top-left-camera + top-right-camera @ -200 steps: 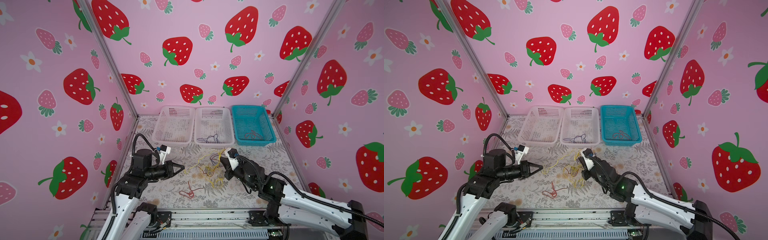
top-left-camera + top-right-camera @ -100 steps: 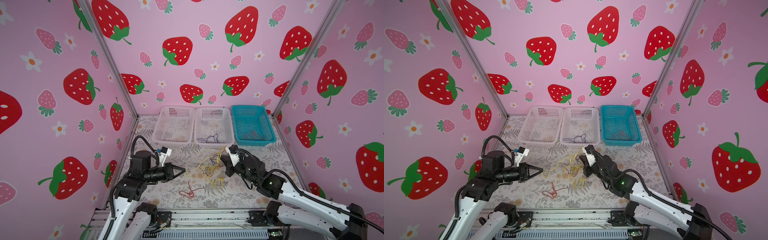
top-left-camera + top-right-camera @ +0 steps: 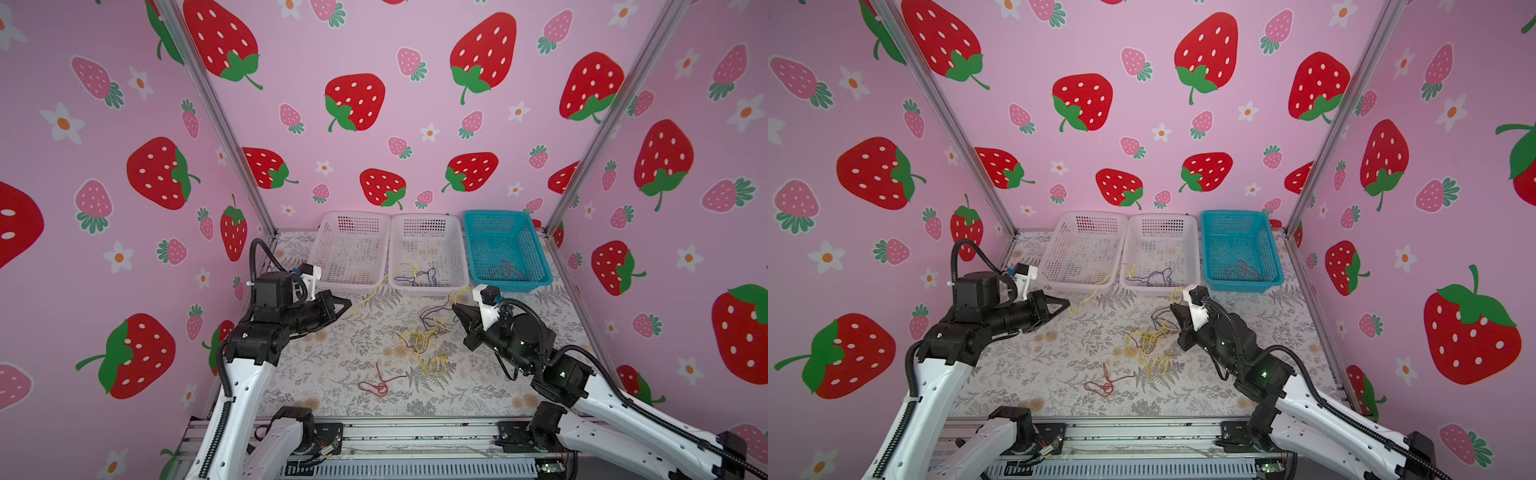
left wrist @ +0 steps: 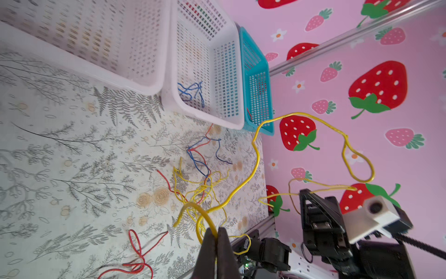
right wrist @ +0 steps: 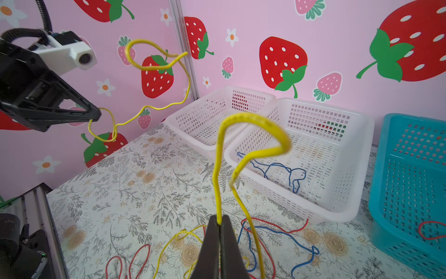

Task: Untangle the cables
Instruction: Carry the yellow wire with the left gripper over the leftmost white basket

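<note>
My hands have drawn apart. Left hand and right hand are each pinching tight on a different yellow cable, the left one hanging free in the air before the white basket. The tangled cables are lying between them on the worktop, with bare room leftward.

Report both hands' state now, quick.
Left hand: closed on a yellow cable.
Right hand: closed on yellow cable too; a different one.
</note>
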Robot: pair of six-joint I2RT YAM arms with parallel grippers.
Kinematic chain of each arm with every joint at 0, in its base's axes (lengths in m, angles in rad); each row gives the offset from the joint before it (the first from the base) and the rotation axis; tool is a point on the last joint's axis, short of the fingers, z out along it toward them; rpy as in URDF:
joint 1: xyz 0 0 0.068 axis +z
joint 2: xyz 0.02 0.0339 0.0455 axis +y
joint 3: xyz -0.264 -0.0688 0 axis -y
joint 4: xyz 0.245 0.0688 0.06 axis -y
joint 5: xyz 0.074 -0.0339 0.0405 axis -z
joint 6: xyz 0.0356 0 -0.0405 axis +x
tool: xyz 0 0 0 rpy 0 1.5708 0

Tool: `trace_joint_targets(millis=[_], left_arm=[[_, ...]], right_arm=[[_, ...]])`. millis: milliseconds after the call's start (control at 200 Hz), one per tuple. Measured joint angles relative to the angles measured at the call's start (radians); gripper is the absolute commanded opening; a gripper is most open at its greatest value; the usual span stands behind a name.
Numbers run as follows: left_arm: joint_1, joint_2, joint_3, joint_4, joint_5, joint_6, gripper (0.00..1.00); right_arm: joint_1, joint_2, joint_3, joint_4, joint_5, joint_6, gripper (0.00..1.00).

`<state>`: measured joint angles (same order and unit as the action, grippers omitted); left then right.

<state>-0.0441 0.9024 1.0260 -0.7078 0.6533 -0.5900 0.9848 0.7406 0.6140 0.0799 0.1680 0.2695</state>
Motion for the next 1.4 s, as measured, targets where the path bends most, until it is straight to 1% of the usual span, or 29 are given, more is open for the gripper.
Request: trace_joint_targets(millis=[220, 625, 885, 1060, 1171, 1401], left_arm=[[0.023, 0.050, 0.012, 0.013, -0.123, 0.036, 0.00], [0.055, 0.173, 0.022, 0.121, -0.234, 0.034, 0.00], [0.060, 0.351, 0.069, 0.167, -0.285, -0.002, 0.00], [0.061, 0.435, 0.122, 0.198, -0.328, -0.037, 0.00], [0.061, 0.508, 0.182, 0.212, -0.356, -0.051, 0.00], [0.062, 0.706, 0.310, 0.221, -0.389, -0.061, 0.00]], right_arm=[[-0.002, 0.005, 0.000, -0.015, -0.007, 0.000, 0.00], [-0.001, 0.032, 0.004, -0.023, -0.040, 0.000, 0.00], [-0.002, 0.031, 0.004, -0.028, -0.066, 0.000, 0.00], [-0.002, 0.026, 0.005, -0.032, -0.091, 0.000, 0.00], [-0.002, 0.025, 0.005, -0.035, -0.106, 0.001, 0.00], [-0.001, 0.020, 0.006, -0.039, -0.132, 0.007, 0.00]])
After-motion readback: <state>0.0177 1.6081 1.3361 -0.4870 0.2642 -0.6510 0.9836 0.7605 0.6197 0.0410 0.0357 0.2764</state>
